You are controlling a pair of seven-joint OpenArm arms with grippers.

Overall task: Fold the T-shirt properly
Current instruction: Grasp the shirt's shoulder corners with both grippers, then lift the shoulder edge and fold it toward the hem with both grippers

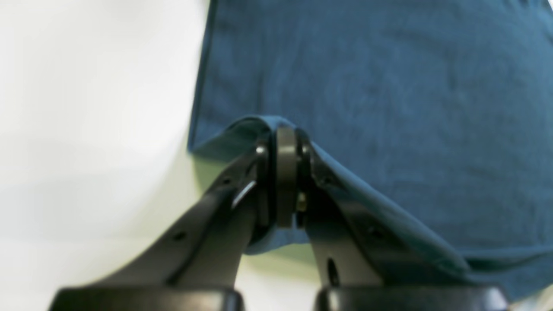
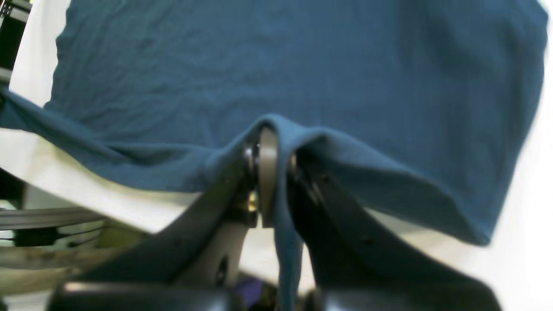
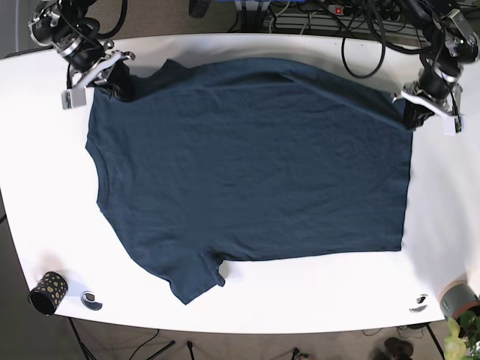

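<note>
A dark blue T-shirt lies spread flat on the white table, one sleeve toward the front left. My right gripper is at the shirt's far left corner, shut on a fold of the fabric; in its wrist view the jaws pinch the raised edge. My left gripper is at the shirt's far right corner, shut on the hem; in its wrist view the jaws clamp the lifted corner of the shirt.
A black cup with gold dots and a small round object sit at the front left. A grey cup and another small round object sit at the front right. Cables run along the back edge.
</note>
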